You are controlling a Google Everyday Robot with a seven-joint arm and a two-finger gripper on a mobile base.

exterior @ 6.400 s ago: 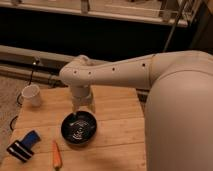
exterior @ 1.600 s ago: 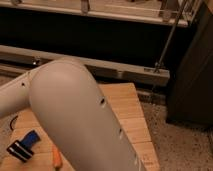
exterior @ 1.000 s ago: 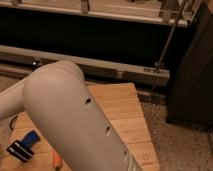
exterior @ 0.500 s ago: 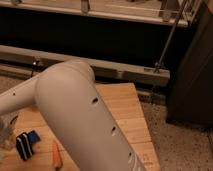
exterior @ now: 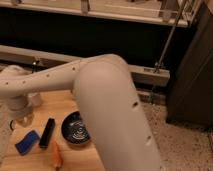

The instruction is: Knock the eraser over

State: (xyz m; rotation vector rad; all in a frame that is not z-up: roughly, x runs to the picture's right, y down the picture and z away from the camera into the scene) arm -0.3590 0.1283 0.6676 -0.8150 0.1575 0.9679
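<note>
The eraser [exterior: 47,132] is a black bar lying on the wooden table [exterior: 60,102], between the blue block [exterior: 27,142] and the dark bowl [exterior: 76,131]. Its long side points away from the camera, and no white stripes show. My gripper [exterior: 22,119] hangs at the left end of the white arm [exterior: 100,95]. It is well above the table, up and to the left of the eraser and apart from it. The orange carrot [exterior: 55,155] lies at the front, close to the eraser's near end.
The arm's thick white body fills the middle of the view and hides the table's right side. A white cup [exterior: 35,98] stands behind the wrist. A dark shelf and a metal rail run along the back. Speckled floor lies to the right.
The eraser stood left of the blue block with its striped face showing. It now lies flat to the right of that block. The arm has swung, uncovering the bowl.
</note>
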